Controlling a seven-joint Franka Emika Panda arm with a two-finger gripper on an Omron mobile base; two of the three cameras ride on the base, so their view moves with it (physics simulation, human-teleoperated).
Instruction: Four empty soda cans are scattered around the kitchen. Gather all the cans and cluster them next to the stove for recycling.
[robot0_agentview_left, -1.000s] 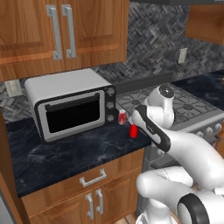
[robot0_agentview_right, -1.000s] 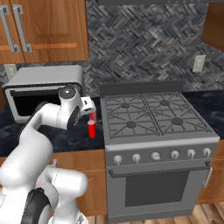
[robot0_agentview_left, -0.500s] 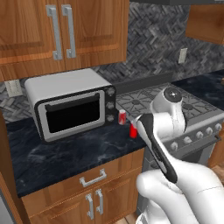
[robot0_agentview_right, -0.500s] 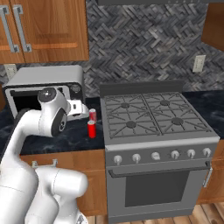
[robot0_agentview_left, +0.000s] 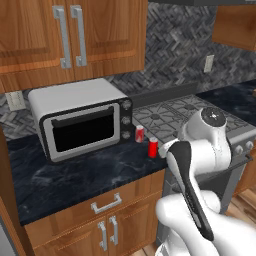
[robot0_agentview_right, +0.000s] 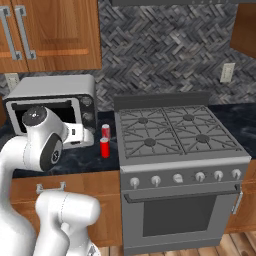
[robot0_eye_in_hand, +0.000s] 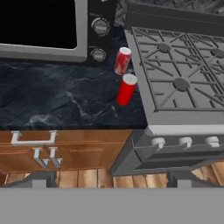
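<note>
Two soda cans stand on the black counter, just left of the stove (robot0_agentview_left: 167, 116) (robot0_agentview_right: 170, 137) (robot0_eye_in_hand: 179, 83). A plain red can (robot0_agentview_left: 153, 148) (robot0_agentview_right: 104, 148) (robot0_eye_in_hand: 127, 89) is at the front. A red-and-white can (robot0_agentview_left: 140, 133) (robot0_agentview_right: 105, 131) (robot0_eye_in_hand: 122, 61) stands close behind it, by the oven's knobs. My gripper (robot0_eye_in_hand: 109, 181) is open and empty. It hangs well back from the cans, out past the counter's front edge and over the floor. In the base views my folded white arm hides the fingers.
A silver toaster oven (robot0_agentview_left: 80, 120) (robot0_agentview_right: 50, 107) (robot0_eye_in_hand: 43, 26) stands on the counter (robot0_agentview_left: 75, 175) left of the cans. Wooden wall cabinets (robot0_agentview_left: 70, 35) hang above it. Lower cabinet doors (robot0_eye_in_hand: 43, 155) and the stove's knob row (robot0_agentview_right: 177, 177) face me.
My arm has drawn back from the cans towards the base and folded up. Both cans have stayed in place, and the gripper is as open as before.
</note>
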